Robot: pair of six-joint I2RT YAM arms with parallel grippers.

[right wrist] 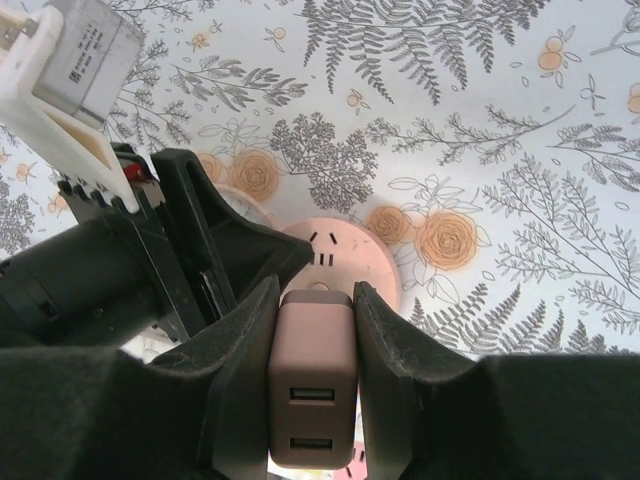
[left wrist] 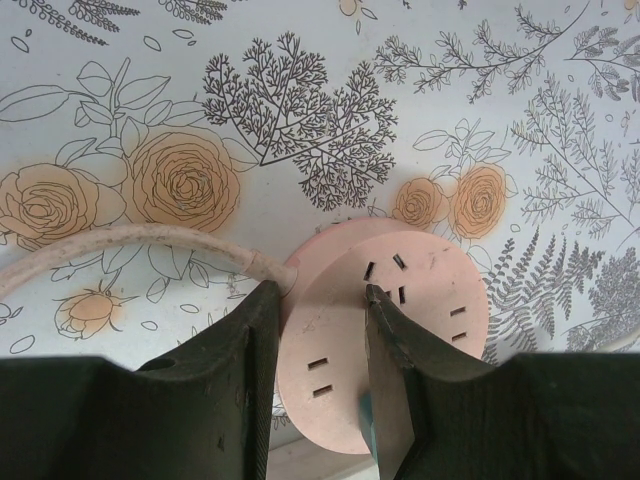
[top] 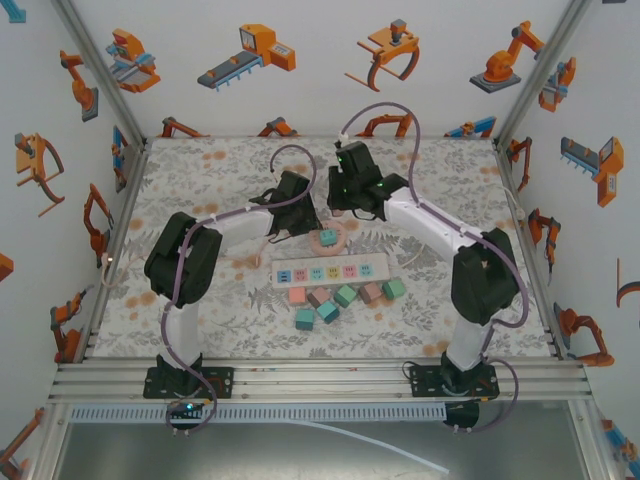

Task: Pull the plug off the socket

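A round pink socket [left wrist: 425, 285] lies flat on the flowered table [top: 200, 180], with a pale cord [left wrist: 130, 245] leaving its left side. My left gripper [left wrist: 318, 292] is shut on it, one finger at the disc's left edge by the cord and the other finger [left wrist: 390, 350] resting on the disc's face. A teal sliver [left wrist: 364, 425] peeks from behind that finger. My right gripper [right wrist: 315, 288] is shut on a brownish-pink USB plug [right wrist: 312, 370], held well above the table, just behind the socket [right wrist: 365, 265]. The plug's prongs are hidden. From above, both grippers [top: 305, 222] [top: 346, 208] are near the socket [top: 327, 240].
A white power strip [top: 330, 270] with coloured outlets lies in front of the socket. Several pink, teal and brown blocks [top: 345, 295] sit nearer the table's front. The left arm's black wrist and white camera mount [right wrist: 60, 75] crowd the right gripper's left side. Enclosure walls ring the table.
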